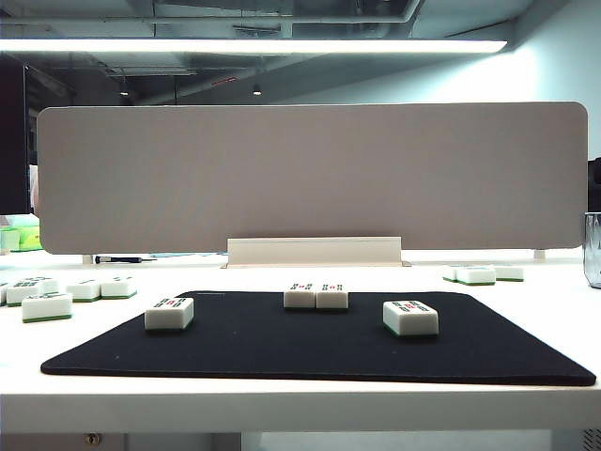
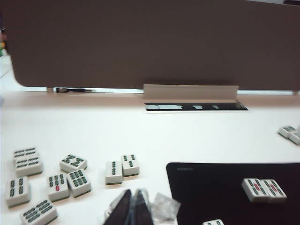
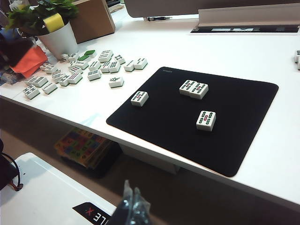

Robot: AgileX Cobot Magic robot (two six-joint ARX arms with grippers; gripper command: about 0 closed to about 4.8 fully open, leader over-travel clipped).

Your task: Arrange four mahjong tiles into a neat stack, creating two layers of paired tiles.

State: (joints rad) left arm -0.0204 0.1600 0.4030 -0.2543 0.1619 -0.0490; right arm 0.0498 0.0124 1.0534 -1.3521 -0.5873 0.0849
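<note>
Four mahjong tiles lie flat in one layer on the black mat. A single tile is at the left, a touching pair sits at the back middle, and another single tile is at the right. No stack shows. The right wrist view holds the same tiles: single, pair, single. My left gripper is shut and empty above the white table, just left of the mat's corner, with the mat's pair off to the right. My right gripper is shut and empty, off the table's front edge. Neither gripper appears in the exterior view.
Many loose tiles lie on the white table left of the mat, and a few more at the back right. A grey divider panel closes the back. A potted plant and a cardboard box stand far left.
</note>
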